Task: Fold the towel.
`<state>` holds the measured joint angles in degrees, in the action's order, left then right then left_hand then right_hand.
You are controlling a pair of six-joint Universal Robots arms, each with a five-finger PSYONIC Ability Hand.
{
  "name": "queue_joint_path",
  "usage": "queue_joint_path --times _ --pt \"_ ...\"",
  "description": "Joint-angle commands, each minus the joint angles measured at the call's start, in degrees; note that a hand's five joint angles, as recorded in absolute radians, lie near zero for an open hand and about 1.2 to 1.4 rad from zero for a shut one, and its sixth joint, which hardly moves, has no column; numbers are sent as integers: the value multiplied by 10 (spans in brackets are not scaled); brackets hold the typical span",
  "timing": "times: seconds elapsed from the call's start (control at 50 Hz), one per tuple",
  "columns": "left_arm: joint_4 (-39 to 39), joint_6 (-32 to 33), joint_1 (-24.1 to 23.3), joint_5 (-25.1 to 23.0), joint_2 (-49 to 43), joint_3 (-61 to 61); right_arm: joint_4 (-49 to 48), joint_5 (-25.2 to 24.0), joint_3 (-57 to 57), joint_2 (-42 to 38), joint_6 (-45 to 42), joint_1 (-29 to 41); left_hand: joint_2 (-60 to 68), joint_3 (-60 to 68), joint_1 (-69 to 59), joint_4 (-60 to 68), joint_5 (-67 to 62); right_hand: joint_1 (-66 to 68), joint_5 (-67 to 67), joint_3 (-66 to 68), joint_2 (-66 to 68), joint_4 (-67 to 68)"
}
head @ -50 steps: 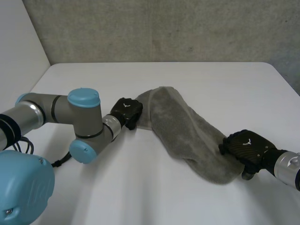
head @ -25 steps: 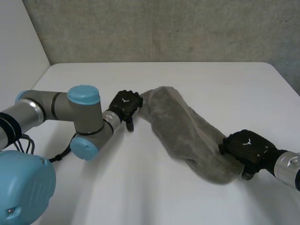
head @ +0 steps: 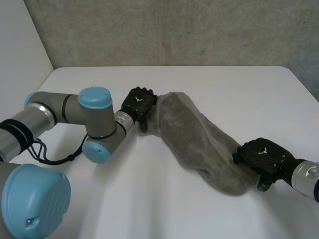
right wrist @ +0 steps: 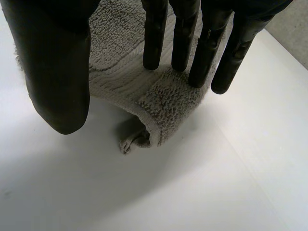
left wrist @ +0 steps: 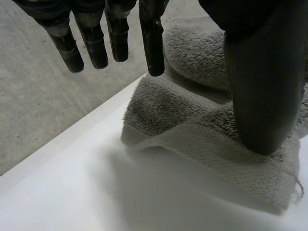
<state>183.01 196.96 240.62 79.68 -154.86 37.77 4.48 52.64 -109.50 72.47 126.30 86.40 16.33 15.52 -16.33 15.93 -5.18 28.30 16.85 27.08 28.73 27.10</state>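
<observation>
While the right hand stays spread, the spread left hand has shifted along the towel.

Grey towel, rumpled diagonal band

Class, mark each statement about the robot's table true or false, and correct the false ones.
1. The grey terry towel lies spread out flat. False: it is bunched into a long diagonal strip.
2. The left hand is at one end of the towel and the right hand at the other. True.
3. The right hand's fingers are curled round the towel. False: they are straight, over a towel corner.
4. The towel rests on a white table. True.
</observation>
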Motion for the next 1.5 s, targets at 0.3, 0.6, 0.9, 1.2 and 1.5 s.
queue_joint_path --times 0.3,0.6,0.9,1.2,1.5 --pt "-23 1 -7 0 -20 -16 -1 0 -1 -1 0 0 256 264 -256 260 -268 -29 -15 -17 -33 -17" --pt "-74 15 -8 0 -11 -11 0 1 2 1 0 -3 637 645 -637 641 -648 -22 -8 -10 -27 -10" --pt "-85 30 17 0 140 125 -11 0 8 -29 1 -2 637 645 -637 641 -648 42 56 54 37 54" --pt "-73 26 17 0 169 189 -48 6 20 -48 23 5 637 645 -637 641 -648 517 531 529 513 529" --pt "-117 -89 54 -61 402 202 -9 -29 192 246 336 -4 637 645 -637 641 -648 517 531 529 513 529"
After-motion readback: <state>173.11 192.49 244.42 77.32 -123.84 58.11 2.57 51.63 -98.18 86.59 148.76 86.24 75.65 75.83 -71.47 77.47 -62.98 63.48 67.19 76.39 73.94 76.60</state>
